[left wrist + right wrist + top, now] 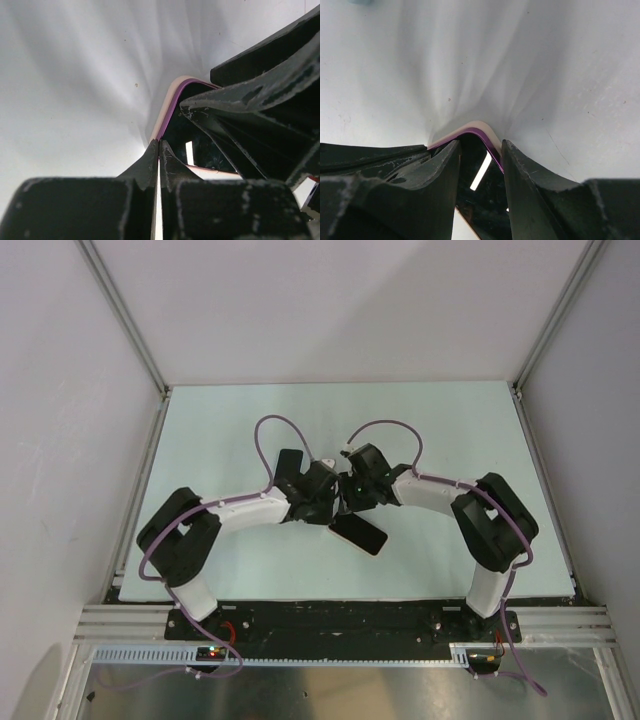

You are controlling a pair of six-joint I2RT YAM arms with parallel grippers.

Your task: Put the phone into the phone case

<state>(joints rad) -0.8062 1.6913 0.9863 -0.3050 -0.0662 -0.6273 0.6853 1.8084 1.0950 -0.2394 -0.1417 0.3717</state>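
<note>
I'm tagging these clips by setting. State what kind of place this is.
Probably a lab robot test cell: white panel walls in an aluminium frame enclose a pale table, with the left arm and right arm bolted to a black base plate at its near edge.

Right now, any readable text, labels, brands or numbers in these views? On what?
None. The phone shows a bare glossy black face with only a bright reflected strip, no logo or print. Nothing legible elsewhere in the three views.
</note>
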